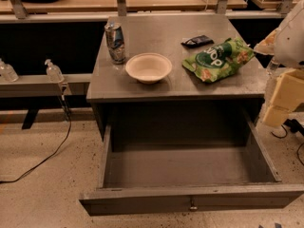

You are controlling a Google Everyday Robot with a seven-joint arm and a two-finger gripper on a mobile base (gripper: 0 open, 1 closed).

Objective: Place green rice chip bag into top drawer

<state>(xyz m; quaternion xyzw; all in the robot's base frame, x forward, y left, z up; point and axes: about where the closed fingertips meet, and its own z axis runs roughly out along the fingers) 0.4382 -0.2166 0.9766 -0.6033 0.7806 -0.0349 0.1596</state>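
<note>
While apart, bag (218,60) just left of pincer (284,99)

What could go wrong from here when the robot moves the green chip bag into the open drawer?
1. The green rice chip bag lies flat and crinkled close to the black packet; a grasp might slip or catch the packet too.
2. The gripper sits at the right, just off the cabinet top; reaching in for the bag, it could clip that top's right edge.
</note>
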